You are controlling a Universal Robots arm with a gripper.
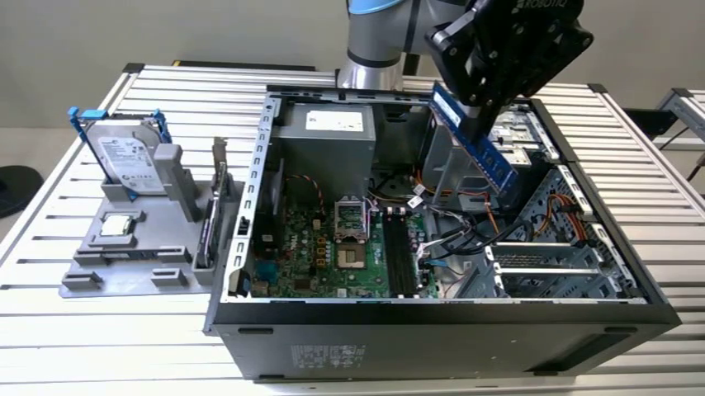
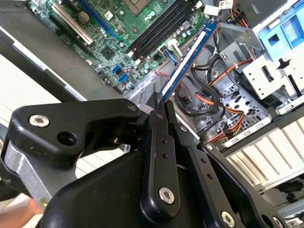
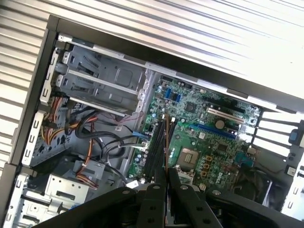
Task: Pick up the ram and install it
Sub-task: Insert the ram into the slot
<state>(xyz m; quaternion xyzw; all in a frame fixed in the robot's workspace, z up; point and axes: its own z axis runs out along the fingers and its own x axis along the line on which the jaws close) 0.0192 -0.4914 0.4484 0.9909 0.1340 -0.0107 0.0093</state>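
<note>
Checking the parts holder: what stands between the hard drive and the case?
In the exterior view, an expansion card stands on edge there, in the grey holder.

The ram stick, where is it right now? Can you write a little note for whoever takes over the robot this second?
Gripper: fingers shut on the ram, which hangs tilted in the air over the open computer case.
Ram: toward the exterior view's right of the case, above the cables, clear of the motherboard.
Done: the ram is picked up.
Left: it is not yet in the long black memory slots.
</note>
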